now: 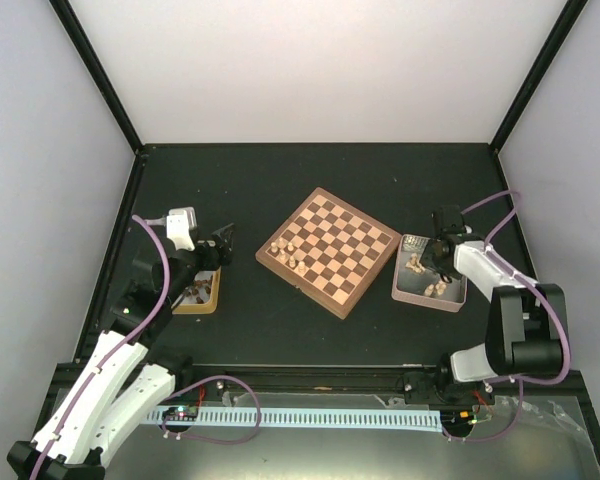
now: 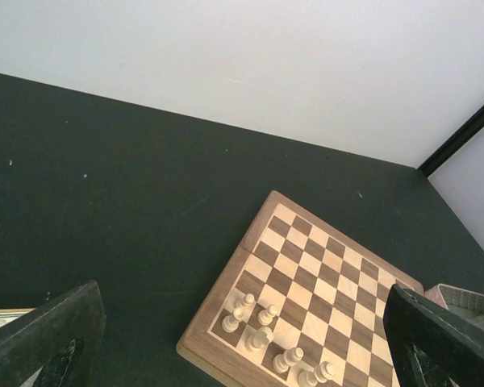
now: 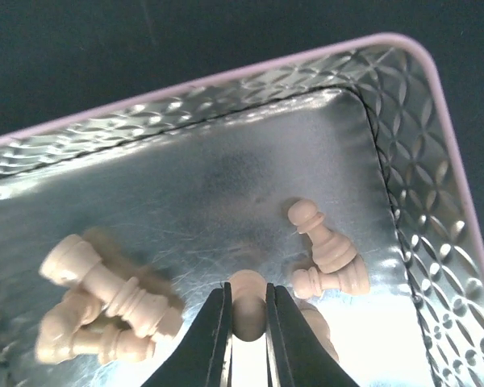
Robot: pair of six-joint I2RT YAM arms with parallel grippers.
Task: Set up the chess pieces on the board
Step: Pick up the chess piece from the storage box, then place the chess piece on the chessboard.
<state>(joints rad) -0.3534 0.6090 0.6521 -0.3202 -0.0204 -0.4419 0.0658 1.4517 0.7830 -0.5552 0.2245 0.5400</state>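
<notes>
The chessboard (image 1: 330,250) lies turned diamond-wise mid-table, with several pale pieces (image 1: 285,250) standing at its left corner; they also show in the left wrist view (image 2: 262,318). My right gripper (image 3: 247,316) is inside the grey tray (image 1: 452,297) and is shut on a pale chess piece (image 3: 247,298). Two pale pawns (image 3: 327,250) lie to its right and several pale pieces (image 3: 105,302) lie piled to its left. My left gripper (image 1: 220,243) is open and empty, above the table left of the board.
A yellow-wood tray (image 1: 209,298) with dark pieces sits under the left arm. The grey tray's pink rim (image 3: 448,161) runs close on the right. Black frame posts and pale walls bound the table.
</notes>
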